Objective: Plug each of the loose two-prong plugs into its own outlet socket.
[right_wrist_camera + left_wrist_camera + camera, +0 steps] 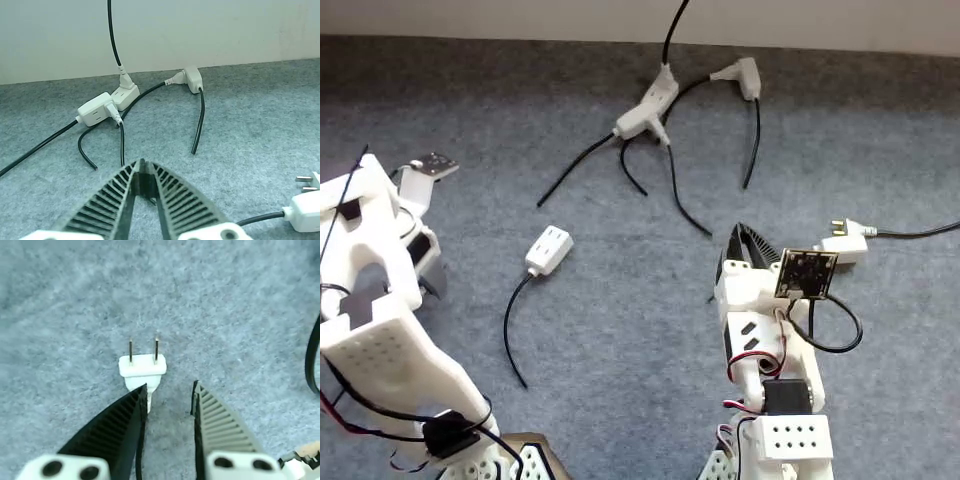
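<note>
Left pincer (170,387) open, hovering just behind two-prong plug (142,367) lying flat on surface (65,300), prongs pointing away; likely lined up for grasp. Right pincer (143,175) closed, empty.

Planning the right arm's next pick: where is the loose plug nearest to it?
In the high view the white plug lies on the carpet just right of the right gripper, its black cord trailing off rightward.
</note>
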Robot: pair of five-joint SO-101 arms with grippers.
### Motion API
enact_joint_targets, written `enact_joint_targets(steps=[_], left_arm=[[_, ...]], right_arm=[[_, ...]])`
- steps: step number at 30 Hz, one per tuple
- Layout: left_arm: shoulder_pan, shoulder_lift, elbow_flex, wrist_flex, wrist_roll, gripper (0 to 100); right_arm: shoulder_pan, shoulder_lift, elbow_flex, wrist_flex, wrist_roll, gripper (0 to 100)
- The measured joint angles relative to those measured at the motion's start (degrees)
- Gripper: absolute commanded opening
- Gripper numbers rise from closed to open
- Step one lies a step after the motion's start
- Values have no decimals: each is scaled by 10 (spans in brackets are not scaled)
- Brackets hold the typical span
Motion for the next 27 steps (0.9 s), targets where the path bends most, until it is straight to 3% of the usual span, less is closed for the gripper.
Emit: enact_joint_targets(steps=[14, 27], left_arm=[[-1, -22, 71, -130, 0, 164], [-1, -22, 63, -140, 4, 164]], right_arm=[[0, 0, 0, 0, 0, 9], [0, 0, 0, 0, 0, 9]])
